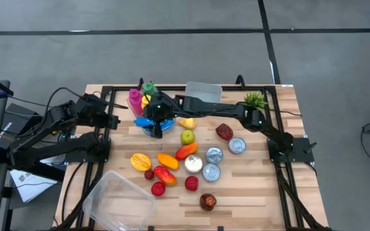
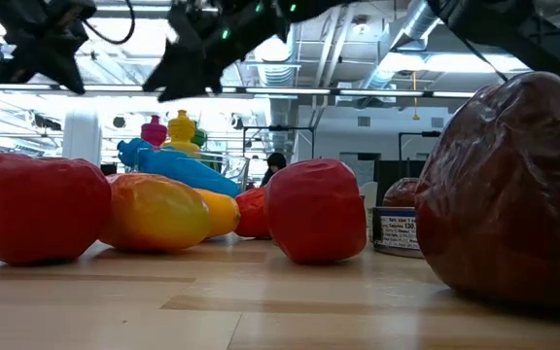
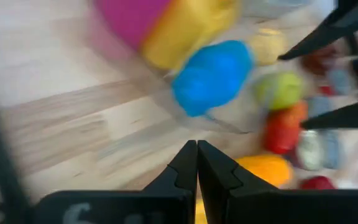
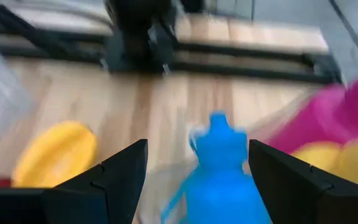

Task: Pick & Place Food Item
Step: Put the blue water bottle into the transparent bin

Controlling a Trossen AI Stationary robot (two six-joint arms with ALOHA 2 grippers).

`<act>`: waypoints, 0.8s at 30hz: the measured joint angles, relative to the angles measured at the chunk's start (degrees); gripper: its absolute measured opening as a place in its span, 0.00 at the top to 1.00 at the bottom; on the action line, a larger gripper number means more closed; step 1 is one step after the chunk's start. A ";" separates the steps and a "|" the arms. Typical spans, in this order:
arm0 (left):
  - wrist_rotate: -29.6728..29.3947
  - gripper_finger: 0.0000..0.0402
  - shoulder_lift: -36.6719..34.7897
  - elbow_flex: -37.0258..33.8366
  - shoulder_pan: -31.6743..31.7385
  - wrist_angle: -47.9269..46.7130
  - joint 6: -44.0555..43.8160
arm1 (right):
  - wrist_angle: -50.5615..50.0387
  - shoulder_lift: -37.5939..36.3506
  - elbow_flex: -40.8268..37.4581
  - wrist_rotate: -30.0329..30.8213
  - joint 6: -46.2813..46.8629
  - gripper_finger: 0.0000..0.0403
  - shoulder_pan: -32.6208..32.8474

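While our right pincer (image 1: 157, 120) hangs over the blue bottle (image 1: 153, 123) at the far left of the spread, its fingers stand apart on either side of the bottle's neck, clamped on nothing yet. We see the blue bottle lying on the wooden table (image 1: 249, 192) in a clear shallow dish, just beside a pink bottle (image 1: 135, 101) and a yellow bottle (image 2: 181, 127), with the rest of the play food scattered nearer the middle: a green apple (image 1: 187, 136), an orange pepper (image 1: 167, 160), red fruits and a few tins (image 1: 214, 154). Our left pincer (image 3: 197, 163) waits near the table's left edge, its fingers pressed together and holding nothing. An empty clear tub (image 1: 117, 197) sits at the near left corner; another (image 1: 203, 91) stands at the far edge.

We judge the step in hand to be the reach for the blue bottle. To do it well, we should centre the neck between the open fingers, come straight down without nudging the pink and yellow neighbours, close only once both fingers flank the body, and lift clear of the dish rim before swinging toward a tub.
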 joint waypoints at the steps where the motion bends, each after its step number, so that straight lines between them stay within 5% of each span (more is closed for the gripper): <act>1: -1.62 1.00 0.25 -0.10 -0.02 -1.29 0.00 | -0.57 0.12 -0.15 0.14 0.00 0.33 -0.02; 9: -4.03 1.00 0.70 -6.33 0.00 2.39 0.26 | 0.80 3.54 0.03 0.53 -0.28 0.33 -0.35; 24: 1.12 1.00 0.89 -18.78 0.00 22.65 -2.62 | 0.94 3.47 0.05 4.59 -3.40 0.33 -1.05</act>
